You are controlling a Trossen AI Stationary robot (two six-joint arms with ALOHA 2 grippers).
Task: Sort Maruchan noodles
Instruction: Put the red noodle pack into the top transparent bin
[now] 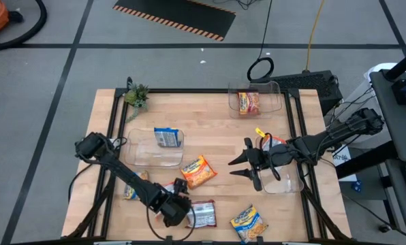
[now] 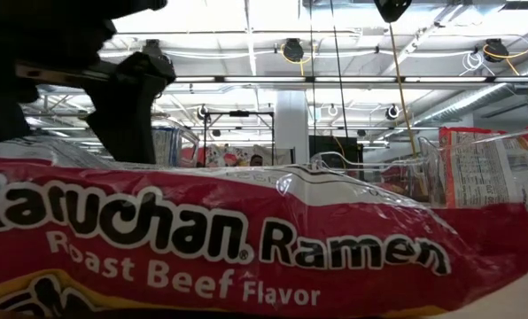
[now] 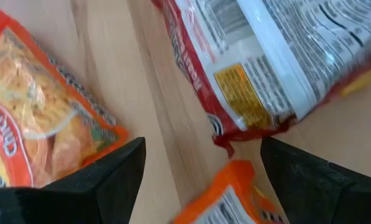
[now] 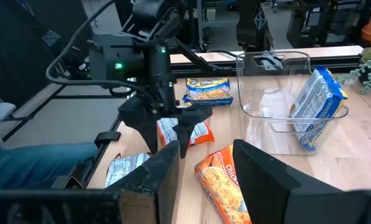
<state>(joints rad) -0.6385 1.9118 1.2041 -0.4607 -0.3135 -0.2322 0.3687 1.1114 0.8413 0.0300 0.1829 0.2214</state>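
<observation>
Barely begun: three packets binned, upper centre (image 1: 249, 102), mid-left and mid-right; five loose noodles (image 1: 198, 171) lower frame on desk (image 1: 210, 129). Left pincer (image 1: 179, 207) spread, empty, over red-silver packet (image 1: 203, 214); right pincer (image 1: 242, 165) spread, empty.

Grey tiled floor (image 1: 189, 61) around a wooden table (image 1: 210, 133)

Crinkly Maruchan noodles lie scattered: an orange packet (image 1: 198, 171) flat mid-worktop, a silver-red packet (image 1: 203, 214) and a yellow packet (image 1: 247, 222) near the front edge, a blue-and-yellow packet (image 1: 166, 137) leaning in one clear bin, an orange-red packet (image 1: 248, 103) in another.
</observation>
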